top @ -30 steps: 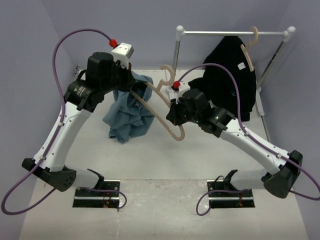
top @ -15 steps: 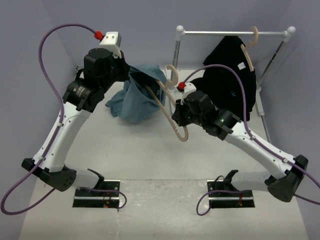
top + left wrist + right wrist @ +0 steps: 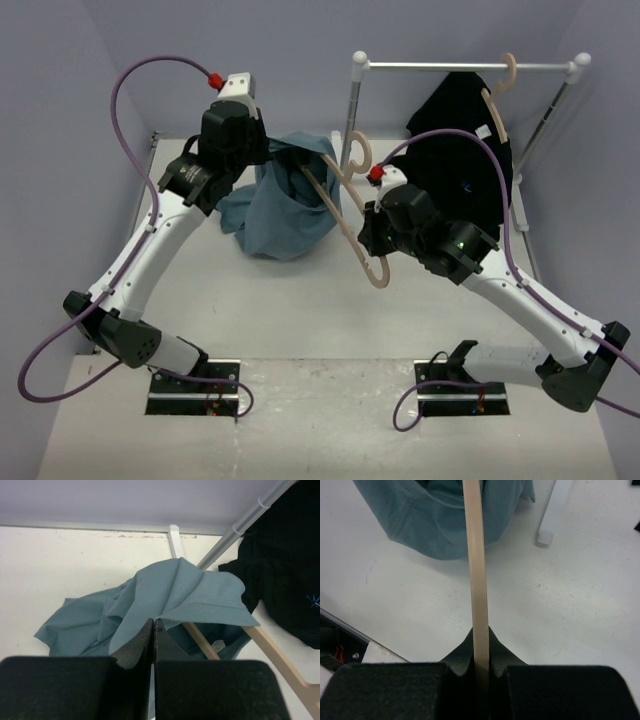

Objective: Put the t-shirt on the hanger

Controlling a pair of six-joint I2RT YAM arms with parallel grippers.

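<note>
- Top view: My left gripper (image 3: 268, 152) is shut tight on the top edge of the blue t-shirt (image 3: 285, 205). It holds the t-shirt up near the back of the table (image 3: 300, 300).
- The t-shirt hangs down from it in a wrinkly bunch. I cannot tell if the bottom of it touches the table.
- My right gripper (image 3: 368, 228) is clamped on the hanger (image 3: 347, 218), close to one end.
- The hanger is tilted. Its hook is up at the back, and one of its arms goes into the t-shirt. The other end sticks out below my gripper.
- Behind my right arm, a black garment (image 3: 460, 150) hangs on a second hanger (image 3: 498, 100) from a metal rail (image 3: 470, 66).
- Left wrist view: My two fingers are pressed together, with the edge of the blue cloth pinched between them.
- The t-shirt spreads out just past my fingers. The hanger comes out from under it and runs to the lower right.
- The black garment is on the right, apart from the t-shirt.
- Right wrist view: My fingers press on both sides of the hanger's thin edge.
- The hanger runs straight up from my fingers to the t-shirt and crosses its hem.
- A white post foot (image 3: 552, 515) stands on the table to the right of the t-shirt.
</note>
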